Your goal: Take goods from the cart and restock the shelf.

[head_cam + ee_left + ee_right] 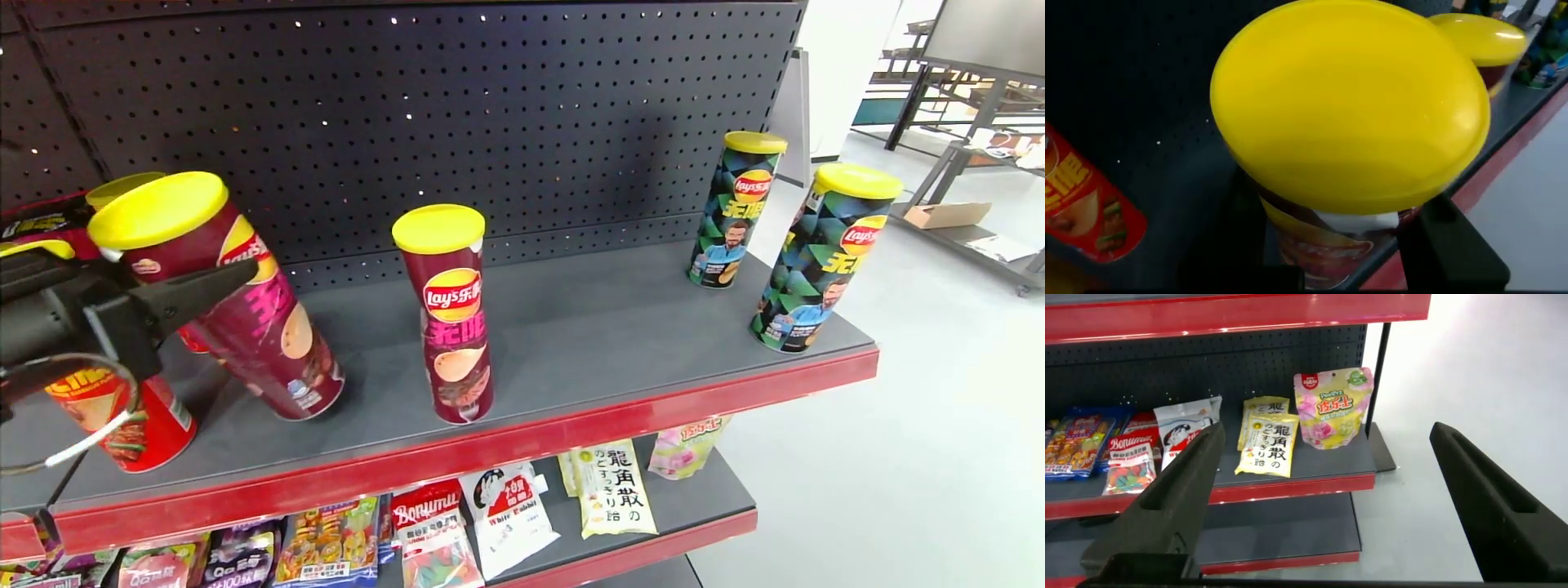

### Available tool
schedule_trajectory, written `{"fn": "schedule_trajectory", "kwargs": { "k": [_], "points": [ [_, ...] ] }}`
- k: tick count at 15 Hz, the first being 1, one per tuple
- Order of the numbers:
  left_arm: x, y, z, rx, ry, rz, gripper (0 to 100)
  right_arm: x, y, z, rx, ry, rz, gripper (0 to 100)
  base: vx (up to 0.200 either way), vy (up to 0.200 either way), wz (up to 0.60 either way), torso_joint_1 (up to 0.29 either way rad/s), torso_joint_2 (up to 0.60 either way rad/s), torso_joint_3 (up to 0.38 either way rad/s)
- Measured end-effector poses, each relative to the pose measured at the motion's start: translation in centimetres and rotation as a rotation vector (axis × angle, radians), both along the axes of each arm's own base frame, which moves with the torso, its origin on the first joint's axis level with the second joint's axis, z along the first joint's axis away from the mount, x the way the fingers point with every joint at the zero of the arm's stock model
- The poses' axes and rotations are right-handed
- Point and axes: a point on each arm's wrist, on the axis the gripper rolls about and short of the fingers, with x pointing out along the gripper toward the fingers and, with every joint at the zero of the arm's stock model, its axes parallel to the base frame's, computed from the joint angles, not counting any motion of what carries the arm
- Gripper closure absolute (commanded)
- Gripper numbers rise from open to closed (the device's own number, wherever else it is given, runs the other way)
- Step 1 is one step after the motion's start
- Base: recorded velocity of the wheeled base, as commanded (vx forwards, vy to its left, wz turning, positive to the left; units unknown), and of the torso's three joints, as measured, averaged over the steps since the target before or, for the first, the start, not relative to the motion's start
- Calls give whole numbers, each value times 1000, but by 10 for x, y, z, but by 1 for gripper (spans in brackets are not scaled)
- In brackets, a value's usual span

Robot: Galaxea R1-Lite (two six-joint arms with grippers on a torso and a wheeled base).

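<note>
The left gripper (233, 273), at the frame's left edge, has its fingers clamped on the tilted maroon can (269, 343) — lid leaning left, base low over the shelf (588, 327). Risk: released at this tilt, it topples onto the red can (122, 416) just beside it, or rolls over the front lip (571, 425). Open room lies right of the upright maroon can (453, 327). The right gripper (1323, 498) has its fingers spread, holding nothing.
</note>
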Motion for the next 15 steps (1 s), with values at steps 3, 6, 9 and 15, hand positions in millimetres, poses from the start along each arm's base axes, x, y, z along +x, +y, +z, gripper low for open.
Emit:
{"fn": "schedule_trajectory", "kwargs": {
  "k": [3, 6, 9, 15],
  "points": [
    [50, -13, 11, -5, -9, -19, 100, 0, 0, 0, 0, 0, 0, 0, 0, 0, 0, 0, 0, 0],
    [96, -28, 19, -9, -8, -40, 100, 0, 0, 0, 0, 0, 0, 0, 0, 0, 0, 0, 0, 0],
    [131, -45, 14, -4, 11, -43, 100, 0, 0, 0, 0, 0, 0, 0, 0, 0, 0, 0, 0, 0],
    [172, -63, -1, -3, 41, -22, 100, 0, 0, 0, 0, 1, 0, 0, 0, 0, 0, 0, 0, 0]
  ]
}}
